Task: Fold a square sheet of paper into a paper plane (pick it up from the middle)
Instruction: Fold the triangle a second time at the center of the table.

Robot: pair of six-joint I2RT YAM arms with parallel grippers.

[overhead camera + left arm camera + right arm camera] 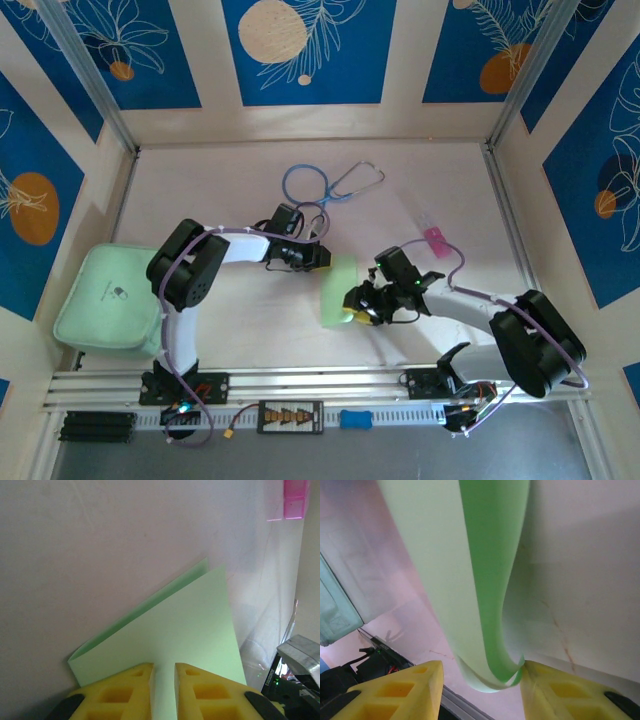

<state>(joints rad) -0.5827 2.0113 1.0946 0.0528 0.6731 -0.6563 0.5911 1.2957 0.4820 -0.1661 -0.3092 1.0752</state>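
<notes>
**Sheet folded over, left gripper part open over it, right gripper wide open**

Starting at the near edge, from overhead: both arm bases sit on the aluminium rail (300, 380), and each arm bends in toward the middle of the table (220, 190).

The right gripper (358, 303) is the nearer one, and it's right at the near end of the square sheet of paper (340, 285). On the right wrist cam its yellow fingers (415, 690) are spread well apart. The sheet curls down between them as a rounded loop, not a sharp crease. The bottom of that loop touches the inner tip of the finger on the right side of the picture. The other finger is clear of the paper, so nothing is being squeezed there.

The sheet itself is pale green and doubled over, and sits about mid-table between the two grippers.

The left gripper (318, 255) is at the far end of the sheet. Its wrist cam shows the two yellow fingers a small gap apart, with the paper's flat face showing between them, so it isn't pinching the sheet. You can see both layers there, the top one sitting slightly off the lower one.

Off to the left, well apart from all this, is the mint-green pad (105, 300). Further back on the right there's a small pink plastic piece (437, 240), and farthest away a blue stethoscope (330, 185).
</notes>
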